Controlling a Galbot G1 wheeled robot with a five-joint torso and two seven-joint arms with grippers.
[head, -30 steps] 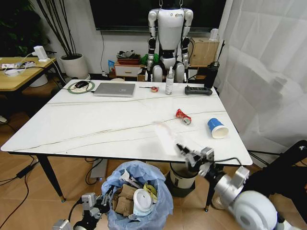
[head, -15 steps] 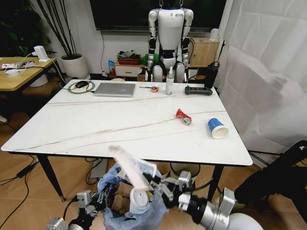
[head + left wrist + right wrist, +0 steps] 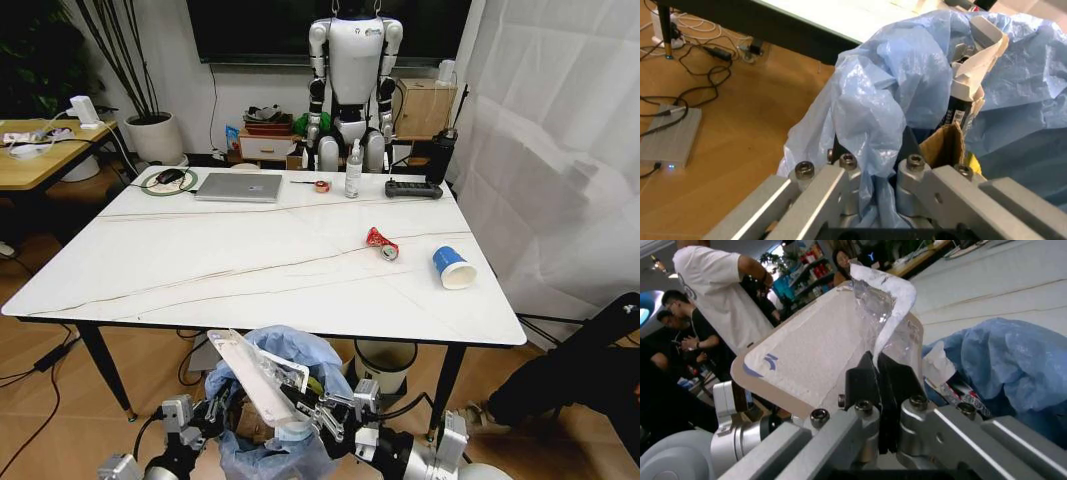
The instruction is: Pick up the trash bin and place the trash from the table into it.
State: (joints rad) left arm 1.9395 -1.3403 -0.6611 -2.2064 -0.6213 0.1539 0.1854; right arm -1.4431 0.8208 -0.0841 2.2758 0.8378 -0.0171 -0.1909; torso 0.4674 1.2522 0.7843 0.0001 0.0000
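Note:
The trash bin, lined with a puffy light-blue bag, hangs below the table's front edge. My left gripper is shut on the bag's rim. Brown cardboard shows inside the bin. My right gripper is shut on a flat white packet, which it holds tilted right over the bin's mouth. On the marble table a crushed red can and a blue-white cup lie at the right.
A grey laptop, a spray bottle and a black device stand along the table's far edge. Another bin stands under the table. A humanoid robot is behind, a wood desk at left, a white curtain at right.
My right gripper has carried the white packet from the table's front edge toward me and left to above the bin. The left gripper stays on the bag.

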